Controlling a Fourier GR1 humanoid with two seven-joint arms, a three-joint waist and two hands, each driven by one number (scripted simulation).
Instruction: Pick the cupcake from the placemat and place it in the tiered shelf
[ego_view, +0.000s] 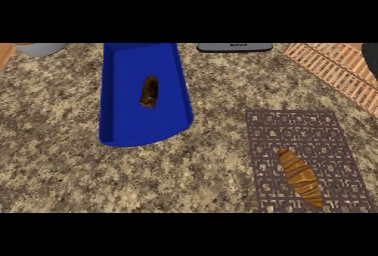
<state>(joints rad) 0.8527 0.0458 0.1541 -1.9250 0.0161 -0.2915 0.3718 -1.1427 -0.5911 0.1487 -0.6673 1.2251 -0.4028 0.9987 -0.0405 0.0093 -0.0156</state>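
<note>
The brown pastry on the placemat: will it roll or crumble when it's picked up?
The pastry is long, tapered and ridged, so it probably rolls sideways if nudged across its length. It looks like a baked item, so likely light and crushable. It lies flat on the patterned placemat, whose texture may resist sliding. No hand is in view.

Speckled stone-look counter (59, 165), smooth glossy blue tray (140, 125), woven brown placemat (325, 130), slatted wooden shelf (336, 70)
</note>
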